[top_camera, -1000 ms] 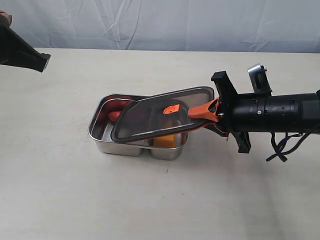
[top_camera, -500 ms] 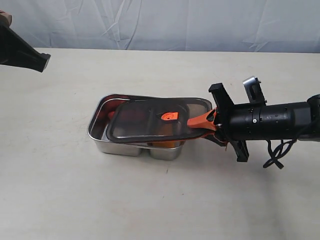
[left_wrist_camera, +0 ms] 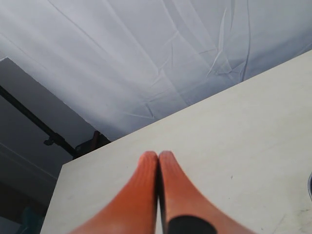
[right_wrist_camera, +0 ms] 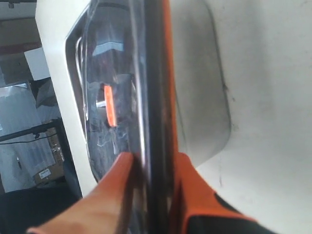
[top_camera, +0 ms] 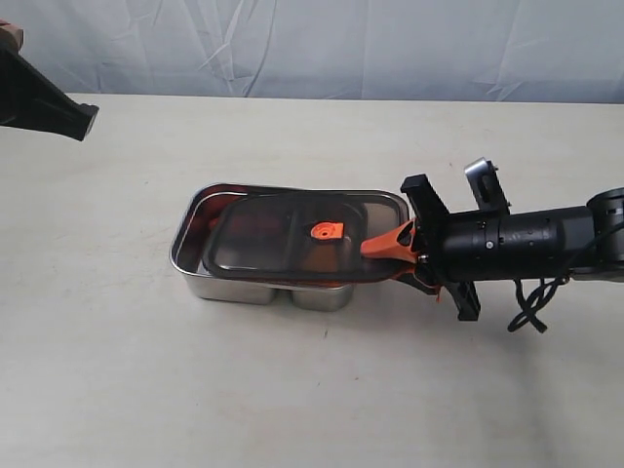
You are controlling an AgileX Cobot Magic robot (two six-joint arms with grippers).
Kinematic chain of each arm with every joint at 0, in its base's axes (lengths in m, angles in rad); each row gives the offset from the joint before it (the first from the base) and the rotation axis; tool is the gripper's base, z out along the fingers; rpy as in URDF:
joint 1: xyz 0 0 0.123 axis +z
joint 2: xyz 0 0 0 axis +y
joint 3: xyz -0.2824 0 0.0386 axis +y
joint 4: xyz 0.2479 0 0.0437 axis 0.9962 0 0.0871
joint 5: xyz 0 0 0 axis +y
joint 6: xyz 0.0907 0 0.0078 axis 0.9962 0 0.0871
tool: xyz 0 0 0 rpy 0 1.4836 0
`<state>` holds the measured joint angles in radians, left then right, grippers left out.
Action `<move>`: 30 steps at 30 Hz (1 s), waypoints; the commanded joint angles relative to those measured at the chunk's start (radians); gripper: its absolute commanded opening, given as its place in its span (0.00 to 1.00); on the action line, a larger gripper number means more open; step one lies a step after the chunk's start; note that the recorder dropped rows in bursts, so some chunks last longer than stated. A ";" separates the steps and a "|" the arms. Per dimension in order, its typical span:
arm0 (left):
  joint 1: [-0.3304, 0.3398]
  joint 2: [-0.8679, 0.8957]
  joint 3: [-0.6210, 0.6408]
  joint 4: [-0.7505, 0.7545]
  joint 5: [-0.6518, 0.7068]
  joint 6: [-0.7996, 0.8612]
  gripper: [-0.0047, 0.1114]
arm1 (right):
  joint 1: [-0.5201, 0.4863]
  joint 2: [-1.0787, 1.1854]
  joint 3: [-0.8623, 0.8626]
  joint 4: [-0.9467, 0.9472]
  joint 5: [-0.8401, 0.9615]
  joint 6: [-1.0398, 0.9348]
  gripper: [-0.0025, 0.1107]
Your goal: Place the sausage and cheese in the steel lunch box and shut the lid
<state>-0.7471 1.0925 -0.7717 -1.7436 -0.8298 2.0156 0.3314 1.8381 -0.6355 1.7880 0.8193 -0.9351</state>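
The steel lunch box [top_camera: 191, 261] stands mid-table. The dark translucent lid [top_camera: 283, 239] lies nearly flat over it, its orange valve tab [top_camera: 326, 231] on top. My right gripper [top_camera: 382, 244] is shut on the lid's right edge, one orange finger above and one below. In the right wrist view the lid [right_wrist_camera: 124, 83] runs edge-on between the fingers [right_wrist_camera: 112, 187], with the orange seal rim [right_wrist_camera: 168, 73] alongside. A red trace of the sausage [top_camera: 199, 226] shows through the lid at the left; the cheese is hidden. My left gripper [left_wrist_camera: 158, 157] is shut and empty, raised at the far left.
The left arm's dark body [top_camera: 44, 102] hangs over the table's far left corner. The pale table [top_camera: 292, 390] runs wide around the box, with a white cloth backdrop [top_camera: 322, 44] behind it.
The right gripper has lowered the lid from a tilt to nearly flat on the box and shifted it left. The cheese, seen under the lid earlier, is now covered. The left arm stayed still.
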 commanded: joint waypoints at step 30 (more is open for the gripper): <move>-0.001 -0.009 0.003 -0.001 0.007 -0.001 0.04 | 0.009 0.045 0.012 -0.044 -0.091 -0.328 0.01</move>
<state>-0.7471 1.0925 -0.7717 -1.7436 -0.8278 2.0156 0.3314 1.8657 -0.6355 1.7880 0.8352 -1.1827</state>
